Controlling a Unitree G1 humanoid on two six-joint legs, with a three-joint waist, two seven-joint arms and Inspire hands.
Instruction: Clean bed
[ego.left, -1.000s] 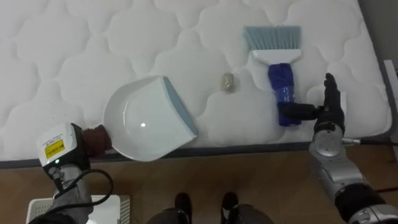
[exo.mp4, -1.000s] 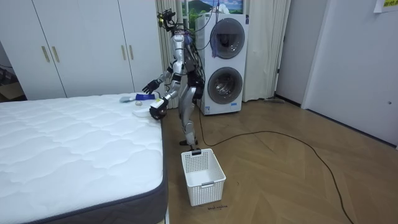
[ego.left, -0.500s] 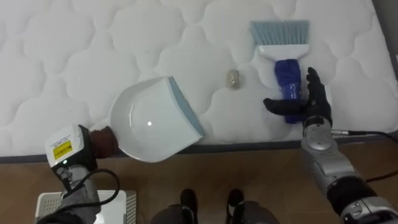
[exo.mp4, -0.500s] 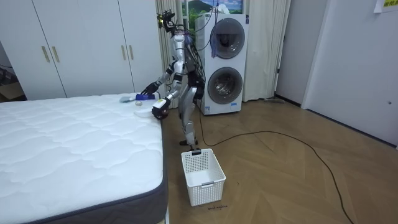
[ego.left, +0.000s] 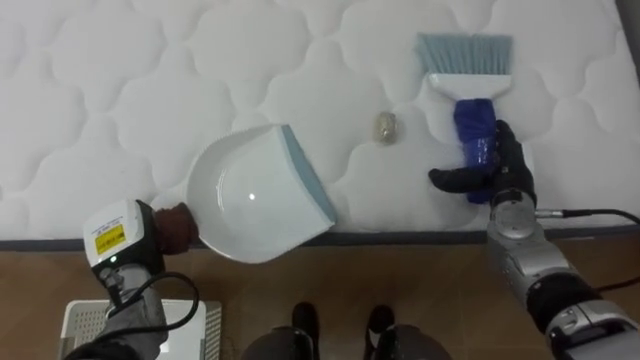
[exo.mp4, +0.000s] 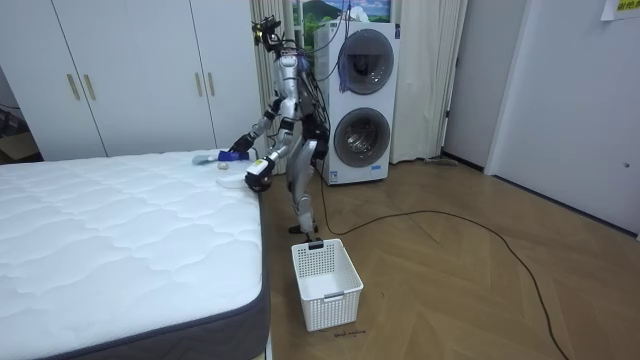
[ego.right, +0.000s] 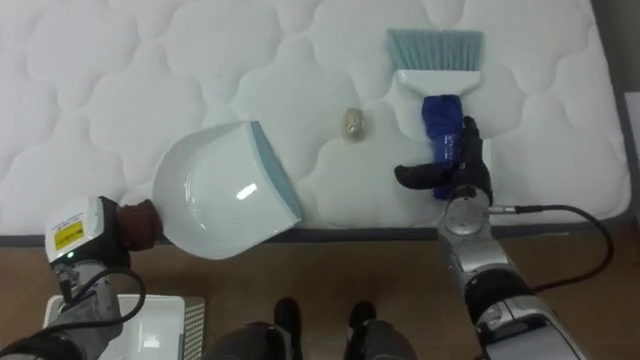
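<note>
Shifted onto the blue-handled, pale-bristled plastic brush (ego.left: 470, 112), the right hand (ego.left: 499, 172), fingers spread, may push it askew before gripping.

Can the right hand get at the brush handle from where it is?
Likely yes: the right hand lies over the brush's blue handle on the mattress, fingers straight along it, thumb spread; nothing stands between them.

The right hand (ego.left: 503, 172) has moved from beside the brush (ego.left: 466, 58) handle's end onto it. Its fingers now lie along the blue handle, thumb spread leftward.
</note>
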